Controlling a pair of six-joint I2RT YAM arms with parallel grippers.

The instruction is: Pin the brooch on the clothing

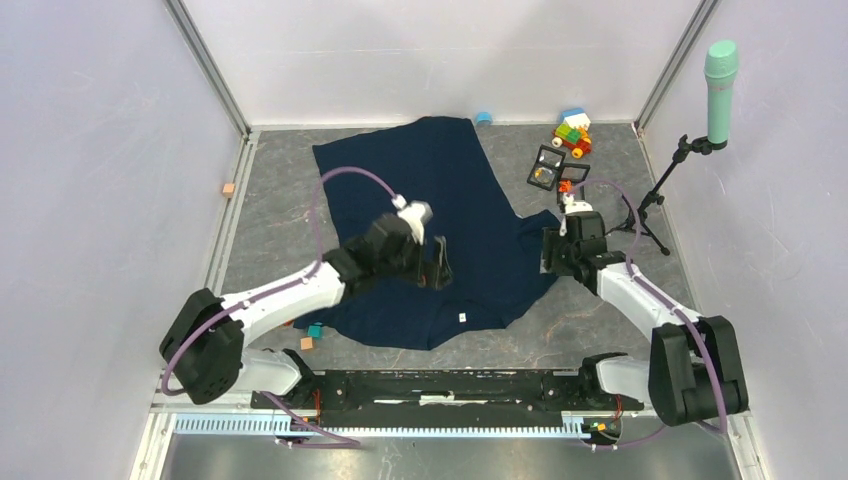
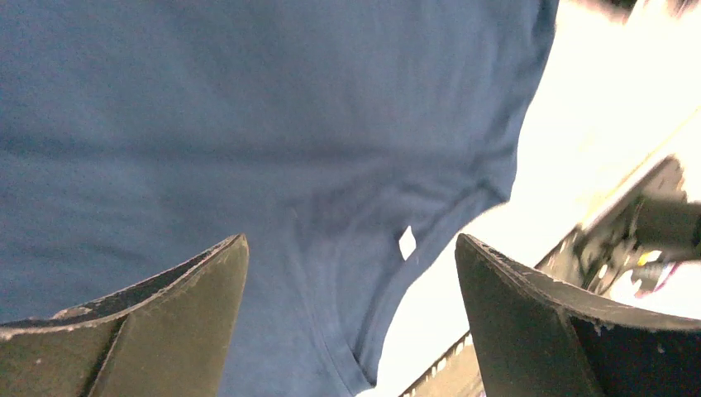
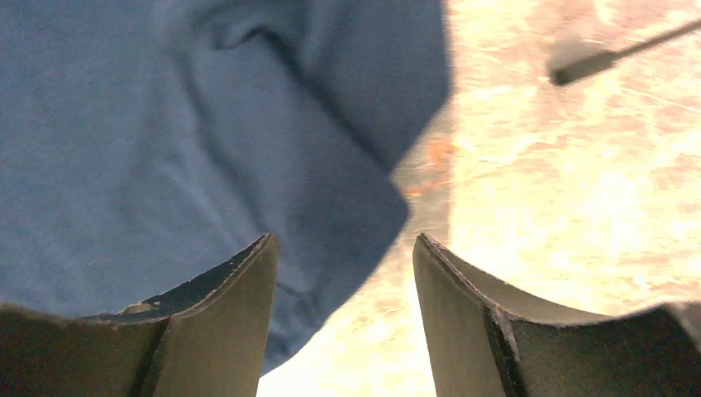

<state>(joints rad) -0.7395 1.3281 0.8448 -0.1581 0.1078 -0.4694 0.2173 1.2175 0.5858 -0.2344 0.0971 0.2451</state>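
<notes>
The clothing, a dark navy short-sleeved shirt [image 1: 440, 180], lies spread flat in the middle of the table. My left gripper [image 1: 437, 262] hovers over its lower middle, open and empty. In the left wrist view [image 2: 351, 240] the jaws stand wide above the shirt [image 2: 248, 124], near its collar and a small white tag [image 2: 407, 243]. My right gripper [image 1: 550, 255] is open and empty over the shirt's right sleeve edge [image 3: 124, 149], its jaws [image 3: 343, 238] straddling the hem. Two small black square cases [image 1: 545, 168] lie beyond the right gripper. I cannot make out the brooch itself.
A toy block car [image 1: 572, 132] and a blue cap [image 1: 483, 118] sit at the back. A teal microphone [image 1: 720, 75] stands on a tripod [image 1: 650, 215] at the right. Small blocks lie at the left [image 1: 229, 189] and near the left arm [image 1: 315, 330].
</notes>
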